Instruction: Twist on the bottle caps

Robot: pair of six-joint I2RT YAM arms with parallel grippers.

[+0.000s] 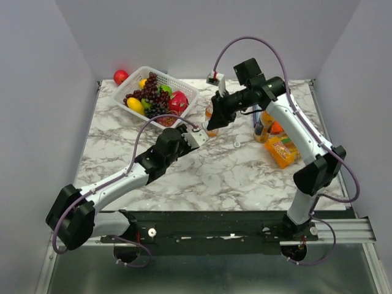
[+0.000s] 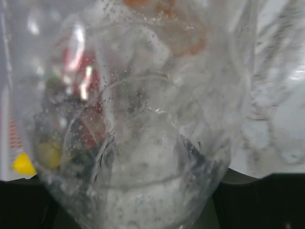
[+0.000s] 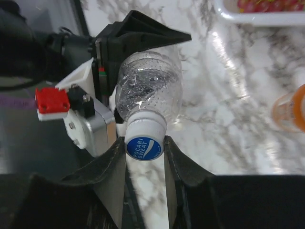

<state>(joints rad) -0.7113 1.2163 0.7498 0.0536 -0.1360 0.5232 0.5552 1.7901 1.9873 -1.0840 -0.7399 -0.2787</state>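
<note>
While the left hand (image 1: 202, 133) clamps the clear bottle (image 3: 150, 88), the right hand (image 3: 145, 145) pinches its cap (image 3: 144, 142) near a basket (image 1: 130, 81).

— What colour is the round plastic screw cap (image 3: 145, 143)?
— Blue on top with white lettering, white round its side. The small plastic bottle (image 3: 150, 90) is clear, colourless.
— And the tabletop (image 1: 233, 177)?
— White marble pattern with grey veins. At eleven o'clock, a white plastic lattice basket (image 1: 177, 82) of dark purple grapes (image 1: 152, 95); at three o'clock, orange snack packets (image 1: 283, 150).
</note>
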